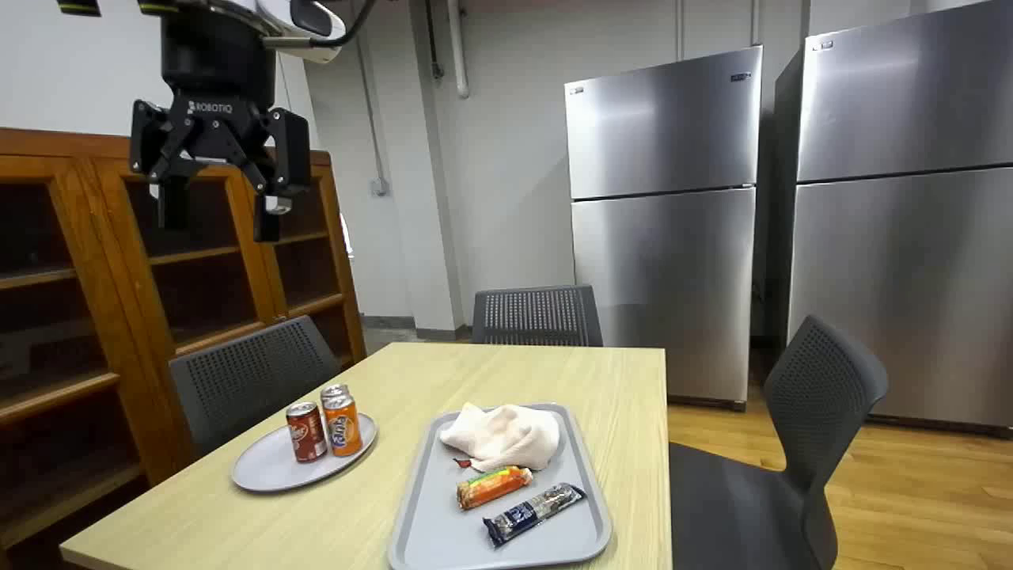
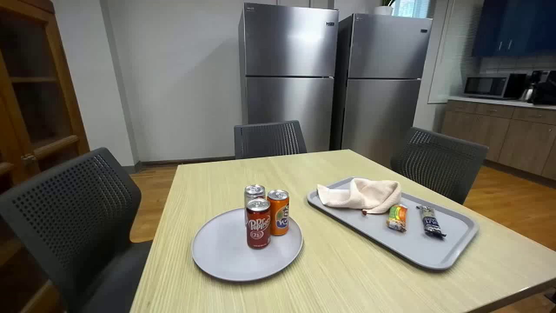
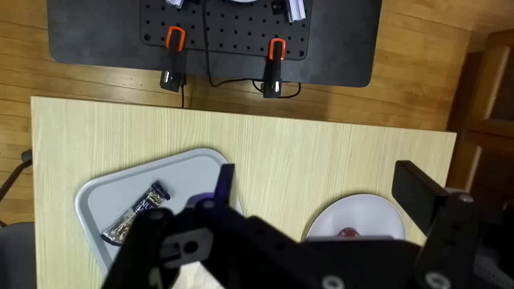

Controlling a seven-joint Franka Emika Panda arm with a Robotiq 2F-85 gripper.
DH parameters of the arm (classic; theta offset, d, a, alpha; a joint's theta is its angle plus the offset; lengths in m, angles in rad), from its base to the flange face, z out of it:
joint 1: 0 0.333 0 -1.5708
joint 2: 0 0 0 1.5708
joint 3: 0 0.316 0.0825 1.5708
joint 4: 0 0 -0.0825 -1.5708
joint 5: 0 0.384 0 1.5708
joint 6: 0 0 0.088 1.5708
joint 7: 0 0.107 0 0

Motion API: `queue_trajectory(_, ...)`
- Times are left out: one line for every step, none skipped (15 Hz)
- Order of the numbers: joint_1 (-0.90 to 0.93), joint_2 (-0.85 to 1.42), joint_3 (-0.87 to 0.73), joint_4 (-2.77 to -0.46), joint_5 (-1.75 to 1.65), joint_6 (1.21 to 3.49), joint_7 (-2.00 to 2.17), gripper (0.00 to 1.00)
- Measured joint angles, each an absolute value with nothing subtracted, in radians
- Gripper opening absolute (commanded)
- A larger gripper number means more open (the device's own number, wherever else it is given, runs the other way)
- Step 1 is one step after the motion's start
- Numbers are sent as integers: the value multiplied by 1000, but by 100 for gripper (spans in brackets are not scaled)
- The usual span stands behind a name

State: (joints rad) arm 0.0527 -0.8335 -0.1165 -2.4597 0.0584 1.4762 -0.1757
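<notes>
My gripper (image 1: pixel 220 220) is open and empty, high above the table. In the wrist view its fingers (image 3: pixel 315 176) are spread wide. A round grey plate (image 2: pixel 217 248) holds a Dr Pepper can (image 2: pixel 258 226), an orange Fanta can (image 2: pixel 279 213) and a silver-topped can (image 2: pixel 254 191) partly hidden behind them. A grey tray (image 1: pixel 431 522) holds a crumpled cream cloth (image 1: pixel 506 435), an orange-wrapped snack (image 1: pixel 495 487) and a dark-wrapped bar (image 1: pixel 534 513). A small red piece (image 1: pixel 462 462) shows at the cloth's edge. The wrist view shows the bar (image 3: pixel 140 208) and part of the plate (image 3: pixel 365 208).
The light wooden table (image 1: pixel 380 380) has dark chairs (image 2: pixel 269 139) around it. A wooden glass-door cabinet (image 1: pixel 119 317) and two steel refrigerators (image 1: pixel 665 237) stand beyond. In the wrist view a black base table (image 3: pixel 329 68) with clamps (image 3: pixel 273 76) stands across a gap from the table.
</notes>
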Motion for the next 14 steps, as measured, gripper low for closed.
queue_trajectory(53,-833,-117,-2460,58,1476,-176,100)
queue_trajectory(53,-833,-117,-2460,58,1476,-176,100)
queue_trajectory(53,-833,-117,-2460,58,1476,-176,100)
queue_trajectory(53,-832,-117,-2460,58,1476,-176,100)
queue_trajectory(52,-832,-116,-2461,58,1481,-175,100)
queue_trajectory(50,-831,-116,-2463,58,1490,-173,100)
queue_trajectory(48,-829,-116,-2465,58,1502,-170,100)
queue_trajectory(45,-827,-116,-2470,58,1521,-166,100)
queue_trajectory(42,-826,-116,-2477,58,1545,-162,100)
queue_trajectory(39,-824,-116,-2485,58,1575,-155,100)
queue_trajectory(36,-822,-116,-2495,58,1610,-145,100)
queue_trajectory(33,-819,-116,-2506,58,1648,-135,100)
queue_trajectory(30,-814,-115,-2517,58,1685,-126,100)
queue_trajectory(26,-807,-115,-2527,58,1722,-118,100)
